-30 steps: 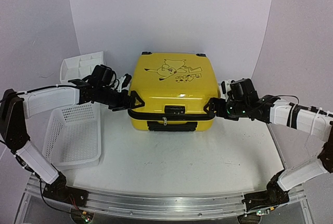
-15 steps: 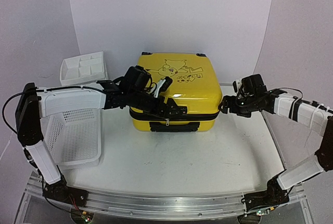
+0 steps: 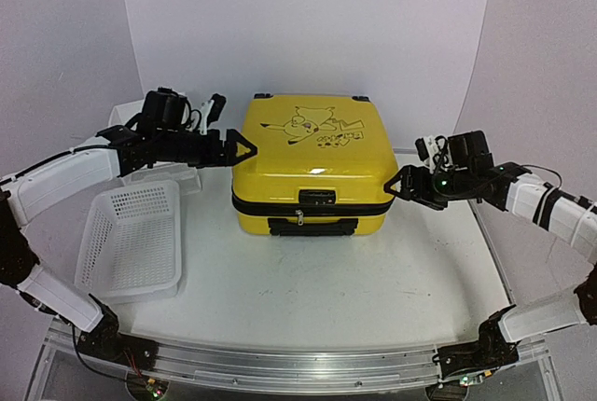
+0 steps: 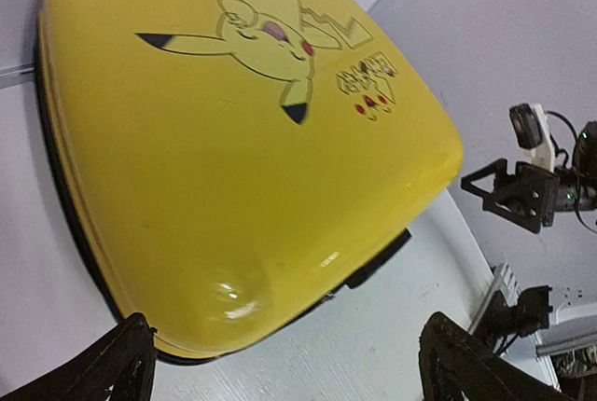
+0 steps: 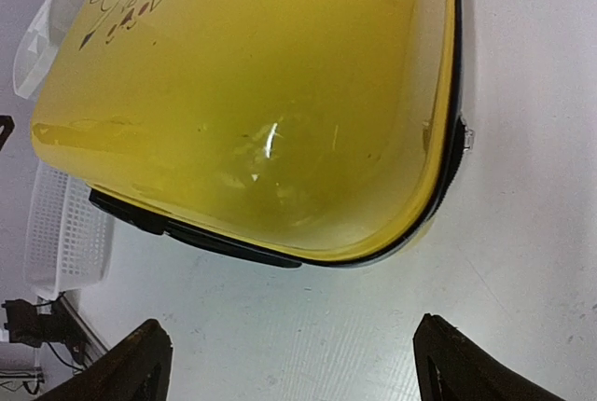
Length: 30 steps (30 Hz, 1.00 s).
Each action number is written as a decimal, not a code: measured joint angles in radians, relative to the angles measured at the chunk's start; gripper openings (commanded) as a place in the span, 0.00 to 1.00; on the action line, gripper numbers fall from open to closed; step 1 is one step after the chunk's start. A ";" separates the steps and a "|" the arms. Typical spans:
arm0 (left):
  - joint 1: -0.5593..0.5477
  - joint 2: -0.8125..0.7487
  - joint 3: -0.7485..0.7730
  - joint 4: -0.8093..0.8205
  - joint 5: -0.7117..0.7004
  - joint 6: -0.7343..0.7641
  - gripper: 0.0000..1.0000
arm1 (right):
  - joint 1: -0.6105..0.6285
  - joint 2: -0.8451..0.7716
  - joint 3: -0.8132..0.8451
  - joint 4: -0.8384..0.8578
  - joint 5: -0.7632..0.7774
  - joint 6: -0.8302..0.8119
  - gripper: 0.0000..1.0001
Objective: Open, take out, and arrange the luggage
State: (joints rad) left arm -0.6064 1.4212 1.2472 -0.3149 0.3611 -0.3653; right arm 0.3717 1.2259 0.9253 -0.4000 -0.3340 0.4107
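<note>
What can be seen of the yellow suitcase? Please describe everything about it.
The suitcase is a glossy yellow hard shell with a Pikachu drawing on its upper face. A black zipper band runs around its sides, and a black handle sits on the near side. It lies flat and closed on the white table. The open left gripper and right gripper flank it; neither holds it.

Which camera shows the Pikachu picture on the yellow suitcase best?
Left wrist view: the Pikachu print is big and clear there. The top view shows it small; the right wrist view catches only a corner.
</note>
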 measured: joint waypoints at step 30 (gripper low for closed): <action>-0.147 0.384 0.272 0.025 -0.103 -0.089 0.90 | -0.243 0.080 0.051 0.055 -0.013 -0.012 0.98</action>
State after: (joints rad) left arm -0.7532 1.8050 1.5192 -0.2897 0.2584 -0.4541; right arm 0.1284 1.3060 0.9768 -0.3450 -0.3473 0.3985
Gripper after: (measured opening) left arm 0.898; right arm 0.983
